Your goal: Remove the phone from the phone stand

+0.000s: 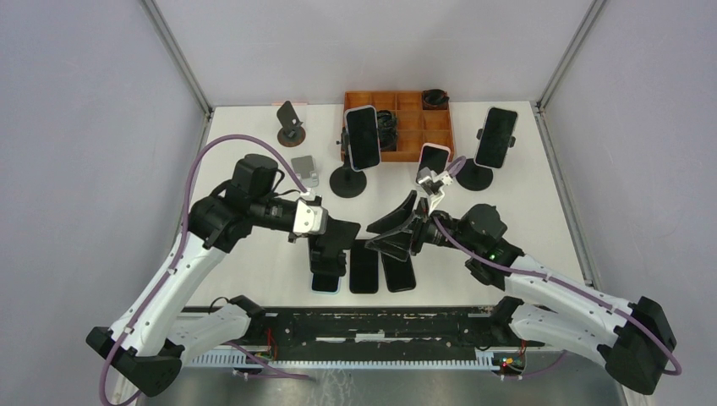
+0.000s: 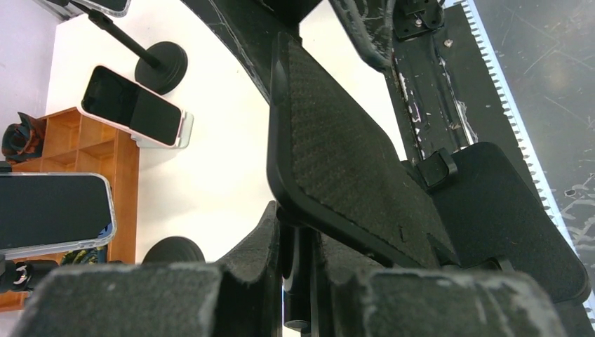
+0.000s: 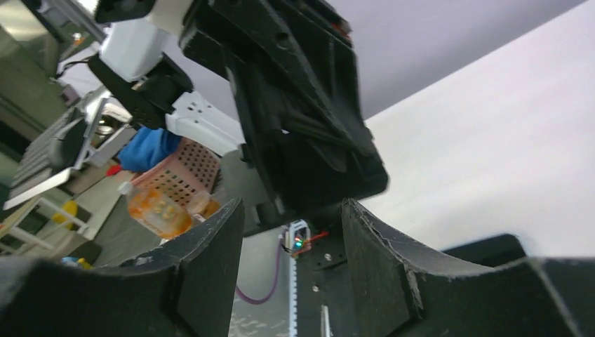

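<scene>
Left pincer (image 1: 328, 262) clenched on black folding phone (image 1: 325, 284) stand — right pincer (image 1: 378, 238) spread, released.

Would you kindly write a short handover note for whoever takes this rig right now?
Left gripper: high over the leftmost flat phone at the near edge; gripping a black folding phone stand.
Right gripper: open, empty, just right of it.
Middle flat phone and right flat phone lie alongside.
On stands: tall-stand phone, small phone, far-right phone.
Done: apparently three phones laid flat. Left: three to lift off stands.
</scene>
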`<state>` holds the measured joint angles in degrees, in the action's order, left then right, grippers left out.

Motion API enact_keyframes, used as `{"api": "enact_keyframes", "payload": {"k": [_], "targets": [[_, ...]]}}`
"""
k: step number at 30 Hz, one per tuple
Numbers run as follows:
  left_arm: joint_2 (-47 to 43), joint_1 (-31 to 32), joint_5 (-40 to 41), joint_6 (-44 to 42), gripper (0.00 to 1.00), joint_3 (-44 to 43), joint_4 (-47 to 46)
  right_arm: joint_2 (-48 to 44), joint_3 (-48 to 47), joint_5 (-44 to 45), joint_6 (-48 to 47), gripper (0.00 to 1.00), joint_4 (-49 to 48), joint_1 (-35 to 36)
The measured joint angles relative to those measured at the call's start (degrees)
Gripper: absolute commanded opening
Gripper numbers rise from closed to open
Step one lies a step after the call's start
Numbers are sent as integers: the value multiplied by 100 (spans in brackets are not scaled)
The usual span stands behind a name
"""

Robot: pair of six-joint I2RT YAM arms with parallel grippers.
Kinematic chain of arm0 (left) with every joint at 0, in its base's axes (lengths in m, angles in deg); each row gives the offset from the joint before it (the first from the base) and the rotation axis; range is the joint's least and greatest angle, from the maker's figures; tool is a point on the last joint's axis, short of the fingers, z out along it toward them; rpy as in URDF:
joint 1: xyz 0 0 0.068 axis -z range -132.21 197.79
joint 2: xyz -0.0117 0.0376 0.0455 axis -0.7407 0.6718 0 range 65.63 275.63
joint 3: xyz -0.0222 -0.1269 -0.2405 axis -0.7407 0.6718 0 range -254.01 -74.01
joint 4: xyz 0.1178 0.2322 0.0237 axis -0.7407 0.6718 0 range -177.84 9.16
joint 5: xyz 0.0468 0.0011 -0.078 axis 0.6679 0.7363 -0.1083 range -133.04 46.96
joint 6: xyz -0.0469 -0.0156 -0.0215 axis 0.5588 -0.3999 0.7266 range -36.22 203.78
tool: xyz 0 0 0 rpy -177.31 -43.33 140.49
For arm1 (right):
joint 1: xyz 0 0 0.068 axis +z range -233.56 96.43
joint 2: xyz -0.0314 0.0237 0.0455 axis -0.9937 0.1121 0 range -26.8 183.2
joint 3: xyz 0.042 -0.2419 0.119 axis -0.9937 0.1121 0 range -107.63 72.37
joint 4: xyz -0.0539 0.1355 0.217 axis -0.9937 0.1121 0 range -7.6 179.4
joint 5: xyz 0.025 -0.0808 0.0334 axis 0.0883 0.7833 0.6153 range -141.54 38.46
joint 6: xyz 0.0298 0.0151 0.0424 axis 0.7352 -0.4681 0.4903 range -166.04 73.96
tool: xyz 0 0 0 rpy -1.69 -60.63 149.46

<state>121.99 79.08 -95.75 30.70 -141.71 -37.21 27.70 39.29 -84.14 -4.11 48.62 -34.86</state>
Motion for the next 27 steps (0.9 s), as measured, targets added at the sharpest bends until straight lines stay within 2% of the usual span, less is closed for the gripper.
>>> {"api": "enact_keyframes", "payload": {"k": [5,8,10,14,16,23,24,25,26,27], "targets": [[15,0,-2,114,2,0,-24,507,-247,-61,275,54,-533,341],[15,0,-4,136,2,-2,-24,715,-382,-79,369,47,-748,487],[17,0,-13,138,2,-4,-26,824,-446,-90,448,37,-920,546],[11,9,-107,138,2,-17,-28,1003,-463,-85,656,10,-1200,581],[4,20,-136,146,2,-20,13,1086,-461,-107,763,0,-1338,581],[-79,33,-127,120,2,-22,-17,1102,-455,-201,918,0,-1545,599],[-79,35,-127,114,5,-26,-7,1099,-455,-199,918,0,-1543,603],[-76,35,-125,111,16,-28,-4,1091,-455,-192,901,0,-1515,603],[-70,35,-120,111,38,-33,-2,1080,-455,-186,868,0,-1482,603],[-61,35,-114,109,68,-39,7,1060,-455,-173,815,0,-1425,605]]}}
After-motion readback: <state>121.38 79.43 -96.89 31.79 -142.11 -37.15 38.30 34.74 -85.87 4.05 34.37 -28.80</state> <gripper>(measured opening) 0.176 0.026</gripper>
